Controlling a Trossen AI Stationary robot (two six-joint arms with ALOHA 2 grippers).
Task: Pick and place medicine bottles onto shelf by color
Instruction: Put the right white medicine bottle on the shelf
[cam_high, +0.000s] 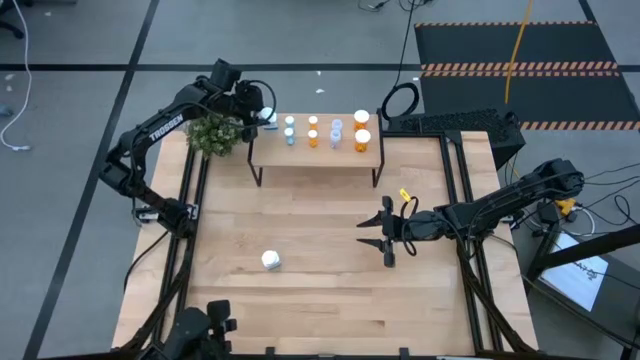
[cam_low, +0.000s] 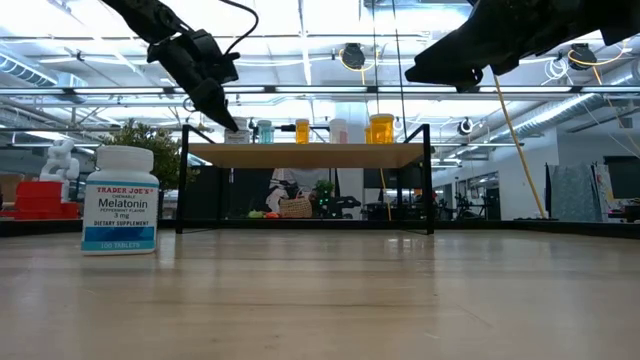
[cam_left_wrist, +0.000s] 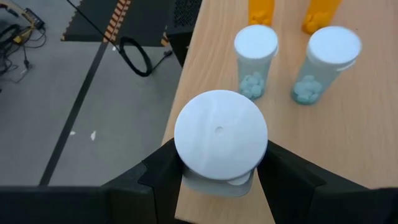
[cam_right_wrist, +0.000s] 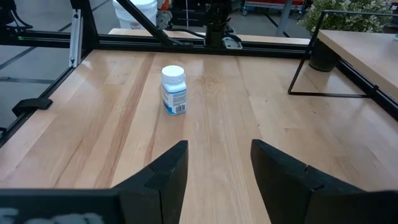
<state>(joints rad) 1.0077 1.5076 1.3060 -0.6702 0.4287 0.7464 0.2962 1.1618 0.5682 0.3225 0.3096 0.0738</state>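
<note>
Filling the middle of the high view, the table (cam_high: 320, 230) is seen as a pale wooden top, and at its far edge the shelf (cam_high: 316, 152) is set on thin black legs. A leafy plant (cam_high: 213, 134) is placed just beside the shelf's left end.

The left arm (cam_high: 165, 128) is bent over that plant, and the left gripper (cam_high: 266, 116) is held at the shelf's left end. In the left wrist view its fingers (cam_left_wrist: 163, 168) are pressed against both sides of a white-capped bottle (cam_left_wrist: 220, 140), which is held over the board's edge; whether its base touches the wood cannot be told. The right arm (cam_high: 500, 205) is stretched in from the right side, and the right gripper (cam_high: 388, 232) is held above the table's middle, with its fingers (cam_right_wrist: 168, 169) spread apart and nothing between them.

On the shelf, two pale blue bottles (cam_left_wrist: 255, 60) are stood side by side near the held one, tablets being visible through their walls. Orange bottles (cam_high: 362, 139) are lined up further along, towards the shelf's right end. On the table, well apart from the shelf and nearer the front, a white melatonin bottle (cam_low: 121, 199) is stood upright, ahead of the right gripper.
</note>
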